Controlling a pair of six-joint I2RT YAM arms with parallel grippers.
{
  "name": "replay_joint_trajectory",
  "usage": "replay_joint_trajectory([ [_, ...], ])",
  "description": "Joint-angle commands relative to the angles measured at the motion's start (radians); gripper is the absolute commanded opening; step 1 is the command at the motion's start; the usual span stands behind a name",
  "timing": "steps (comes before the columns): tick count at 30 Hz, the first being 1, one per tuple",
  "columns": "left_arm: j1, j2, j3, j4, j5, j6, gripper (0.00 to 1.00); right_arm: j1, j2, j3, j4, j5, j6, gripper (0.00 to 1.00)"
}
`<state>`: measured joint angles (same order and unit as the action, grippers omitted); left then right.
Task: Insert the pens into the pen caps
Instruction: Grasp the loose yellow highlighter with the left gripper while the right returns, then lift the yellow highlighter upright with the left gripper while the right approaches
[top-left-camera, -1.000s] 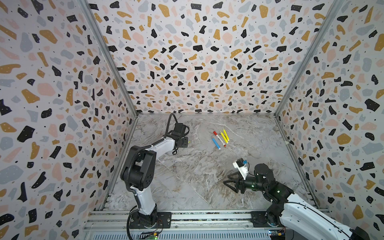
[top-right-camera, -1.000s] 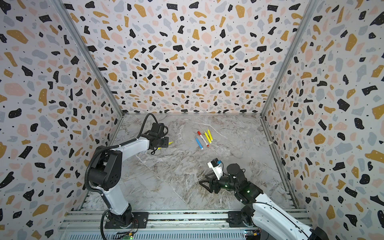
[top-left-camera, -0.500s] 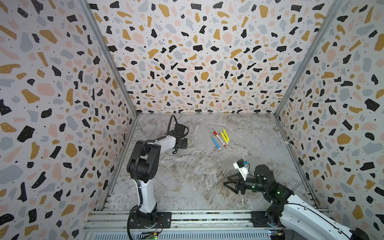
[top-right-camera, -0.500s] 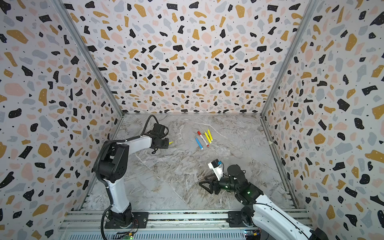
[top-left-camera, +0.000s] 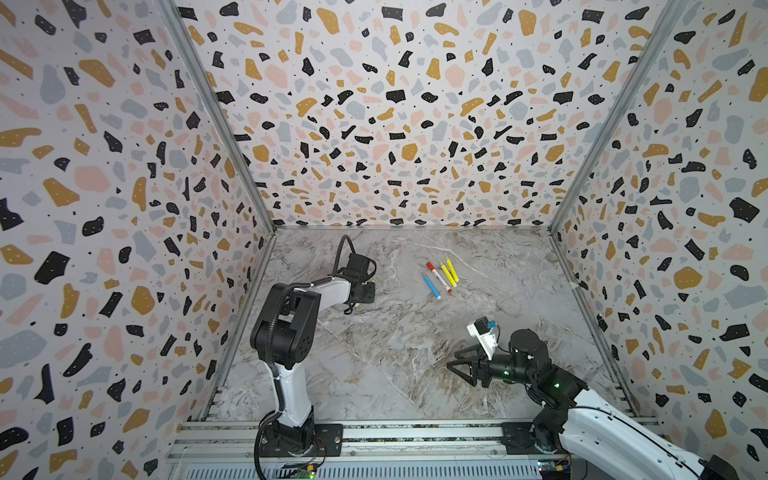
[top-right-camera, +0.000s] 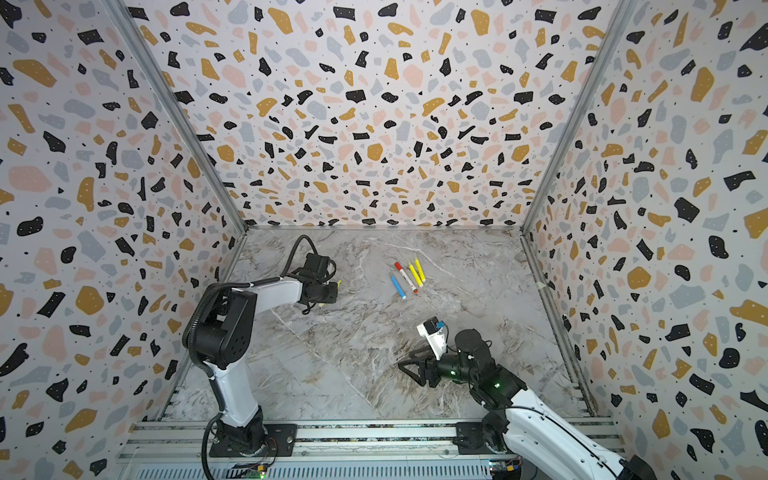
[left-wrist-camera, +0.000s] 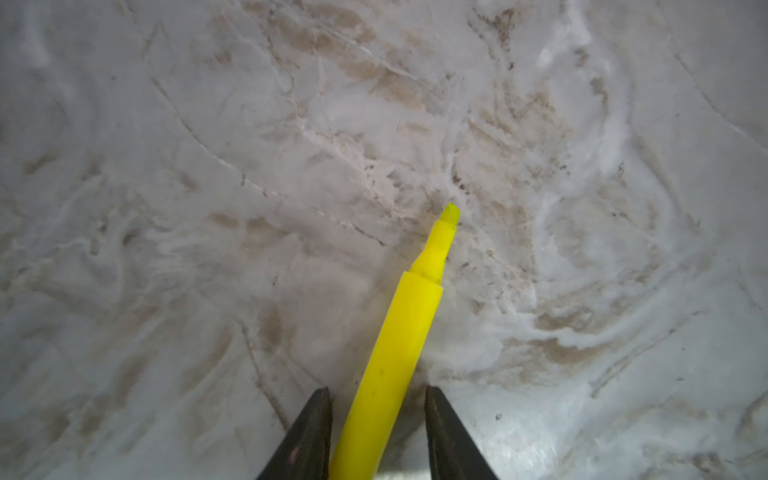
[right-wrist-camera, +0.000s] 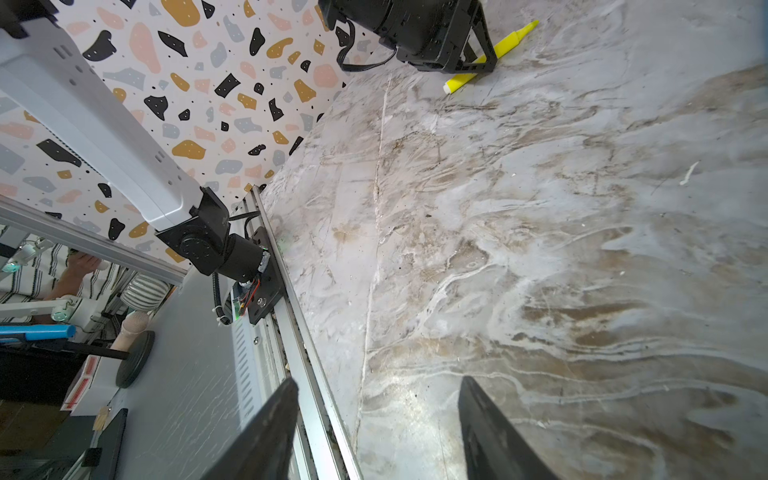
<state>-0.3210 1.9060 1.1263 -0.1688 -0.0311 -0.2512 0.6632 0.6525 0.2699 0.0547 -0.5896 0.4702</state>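
One yellow pen (left-wrist-camera: 399, 340) lies flat on the marble floor near the left wall, its tip uncovered. My left gripper (left-wrist-camera: 376, 390) is down over it with a finger on each side. One finger is at the barrel, and a gap shows at the other. The right wrist view shows the same pen (right-wrist-camera: 509, 39) under the left gripper (right-wrist-camera: 478, 54). In both top views a blue pen (top-left-camera: 432, 287), a white pen with red ends (top-left-camera: 439, 277) and two yellow pens (top-left-camera: 450, 271) lie together mid-floor. My right gripper (top-left-camera: 453, 361) is open and empty at the front right. The pen caps are out of view.
Speckled walls (top-left-camera: 124, 208) close in the left, back and right sides. An aluminium rail (top-left-camera: 395, 436) carrying both arm bases runs along the front edge. The group of pens (top-right-camera: 409, 278) lies between the two grippers, toward the back.
The left gripper's jaws have narrowed around the yellow pen, and the left arm's elbow has shifted a little. The right arm and the other pens have stayed in place.
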Motion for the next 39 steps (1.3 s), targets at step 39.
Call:
replay_joint_trajectory([
  [39, -0.730, -0.953, -0.899, 0.799, -0.061, -0.385, 0.12, -0.007, 0.271, 0.019, 0.459, -0.101, 0.273, 0.61],
])
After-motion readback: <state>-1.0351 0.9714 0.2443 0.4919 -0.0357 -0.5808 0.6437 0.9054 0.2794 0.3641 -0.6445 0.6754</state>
